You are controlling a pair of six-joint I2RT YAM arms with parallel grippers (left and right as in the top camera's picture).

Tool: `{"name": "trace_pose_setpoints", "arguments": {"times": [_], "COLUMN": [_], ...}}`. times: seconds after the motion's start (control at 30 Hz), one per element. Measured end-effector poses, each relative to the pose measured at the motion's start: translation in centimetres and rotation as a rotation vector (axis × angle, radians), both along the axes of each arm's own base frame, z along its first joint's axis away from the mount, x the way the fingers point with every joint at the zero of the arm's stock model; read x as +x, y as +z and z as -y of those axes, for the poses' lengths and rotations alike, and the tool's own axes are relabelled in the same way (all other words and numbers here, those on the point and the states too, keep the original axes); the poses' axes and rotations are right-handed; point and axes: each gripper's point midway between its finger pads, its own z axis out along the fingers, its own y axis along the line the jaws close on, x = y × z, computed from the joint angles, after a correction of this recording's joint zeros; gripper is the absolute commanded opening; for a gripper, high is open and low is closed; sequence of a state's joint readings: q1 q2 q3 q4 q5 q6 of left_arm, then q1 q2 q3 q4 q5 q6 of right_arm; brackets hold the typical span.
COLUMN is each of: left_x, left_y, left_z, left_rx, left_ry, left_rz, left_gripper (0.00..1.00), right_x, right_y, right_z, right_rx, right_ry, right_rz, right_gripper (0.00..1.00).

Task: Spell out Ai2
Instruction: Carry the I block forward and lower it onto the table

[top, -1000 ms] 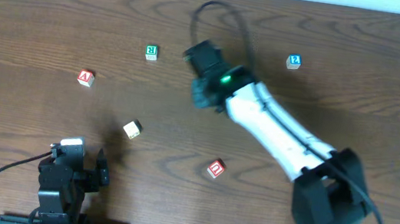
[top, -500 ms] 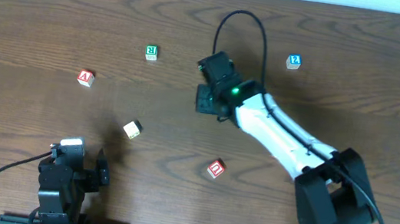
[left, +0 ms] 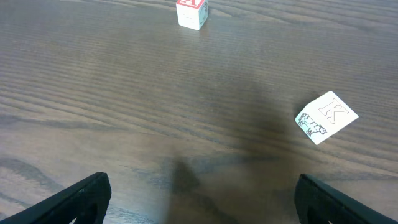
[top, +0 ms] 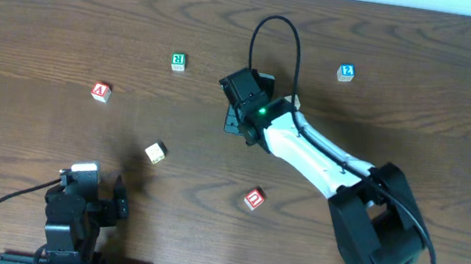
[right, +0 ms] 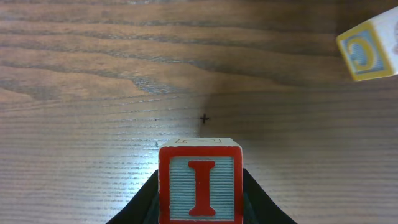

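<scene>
My right gripper (right: 200, 208) is shut on the cube with a red "I" (right: 200, 186) and holds it just above the table. In the overhead view the right gripper (top: 237, 121) is near the table's middle and hides that cube. The red "A" cube (top: 101, 92) lies at the left and also shows far ahead in the left wrist view (left: 191, 12). The blue "2" cube (top: 345, 72) lies at the back right. My left gripper (top: 85, 183) rests at the front left, open and empty, as the left wrist view (left: 199, 202) shows.
A green "R" cube (top: 178, 62) lies at the back left. A pale cube (top: 155, 152) with a "K" face (left: 325, 117) lies ahead of the left gripper. A red U-like cube (top: 253, 198) lies front centre. A yellow-edged cube face (right: 367, 48) shows at the right wrist view's upper right.
The right arm has turned its gripper and its wrist has dropped toward the front, keeping the gripper near the table's middle. The left arm and all loose cubes have stayed still.
</scene>
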State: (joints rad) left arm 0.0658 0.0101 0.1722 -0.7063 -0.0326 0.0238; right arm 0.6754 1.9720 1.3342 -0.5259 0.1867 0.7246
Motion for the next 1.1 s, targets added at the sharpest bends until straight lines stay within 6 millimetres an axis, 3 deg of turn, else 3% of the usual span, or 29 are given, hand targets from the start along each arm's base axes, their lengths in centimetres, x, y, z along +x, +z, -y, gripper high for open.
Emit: {"name": "trace_pose_setpoints", "arguments": {"times": [0.47, 1.1], "left_x": [0.0, 0.0], "left_y": [0.0, 0.0], "left_z": [0.0, 0.0], "left_rx": [0.0, 0.0], "left_ry": [0.0, 0.0], "left_rz": [0.0, 0.0], "left_gripper": [0.95, 0.95], "right_x": [-0.1, 1.2], "right_y": [-2.5, -2.1], "right_z": [-0.4, 0.0], "right_rx": [-0.003, -0.028], "right_ry": [0.007, -0.018], "right_rz": [-0.037, 0.027], "right_gripper": [0.01, 0.01]}}
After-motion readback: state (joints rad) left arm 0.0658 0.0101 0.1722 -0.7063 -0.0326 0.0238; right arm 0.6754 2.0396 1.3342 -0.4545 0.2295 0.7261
